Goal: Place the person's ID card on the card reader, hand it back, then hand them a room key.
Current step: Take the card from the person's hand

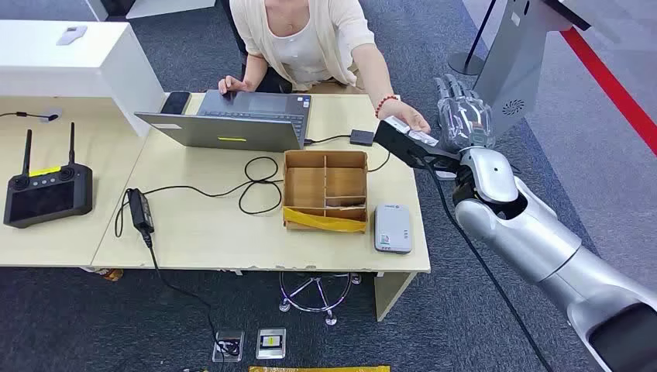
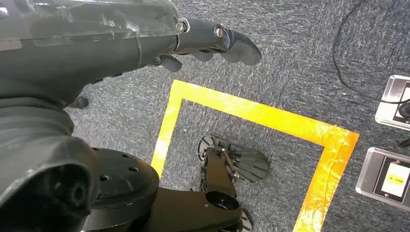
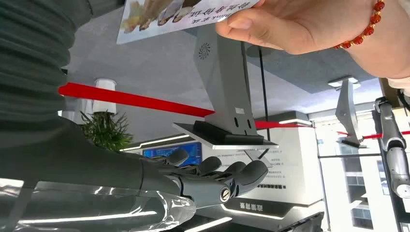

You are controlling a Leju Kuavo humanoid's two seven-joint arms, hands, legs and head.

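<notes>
A person behind the table holds out a printed card (image 1: 411, 130) past the table's far right corner, pinched in a hand with a red bead bracelet (image 1: 386, 101). My right hand (image 1: 463, 116) is raised just right of that card, fingers straight and apart, holding nothing. In the right wrist view the card (image 3: 188, 12) stays in the person's fingers (image 3: 270, 24), apart from my flat right hand (image 3: 212, 176). The grey card reader (image 1: 393, 228) lies near the table's front right corner. My left hand (image 2: 212, 43) hangs over the carpet with nothing in it.
A cardboard box with dividers (image 1: 325, 190) stands left of the reader. An open laptop (image 1: 232, 124), black cables (image 1: 259, 182) and a power adapter (image 1: 141, 209) lie further left. A black remote controller (image 1: 46, 194) sits on the left table. A grey kiosk stand (image 1: 519, 54) rises behind my right hand.
</notes>
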